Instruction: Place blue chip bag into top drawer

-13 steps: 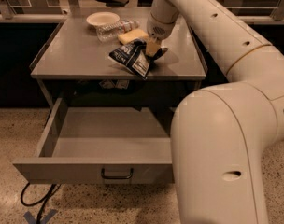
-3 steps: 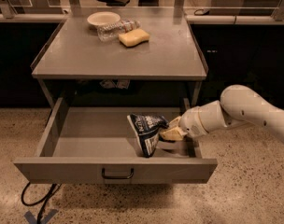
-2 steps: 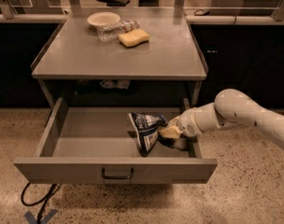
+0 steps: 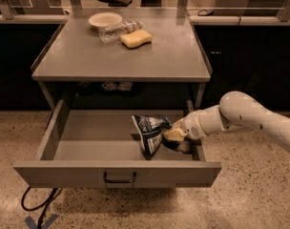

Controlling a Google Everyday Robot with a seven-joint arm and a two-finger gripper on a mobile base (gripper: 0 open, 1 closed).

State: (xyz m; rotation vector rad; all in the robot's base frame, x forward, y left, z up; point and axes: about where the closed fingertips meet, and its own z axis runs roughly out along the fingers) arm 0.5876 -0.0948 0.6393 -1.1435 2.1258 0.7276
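The top drawer (image 4: 88,140) is pulled out wide under the grey table, with its dark bar handle (image 4: 119,178) at the front centre. The blue chip bag (image 4: 149,132), crumpled dark blue foil with white lettering, is inside the drawer at its right half, low over the floor. My gripper (image 4: 172,135) reaches in from the right over the drawer's right side and is opening at the bag's right edge. The white arm (image 4: 240,113) stretches off to the right.
On the table top (image 4: 121,51) at the back stand a white bowl (image 4: 105,19), a clear plastic bottle (image 4: 117,29) and a yellow sponge (image 4: 136,38). A black cable (image 4: 37,206) lies on the speckled floor at the front left. A dark counter runs behind the table.
The bag has gone from the table top into the open drawer. Over the last second my gripper has been opening inside the drawer, letting go of the bag.
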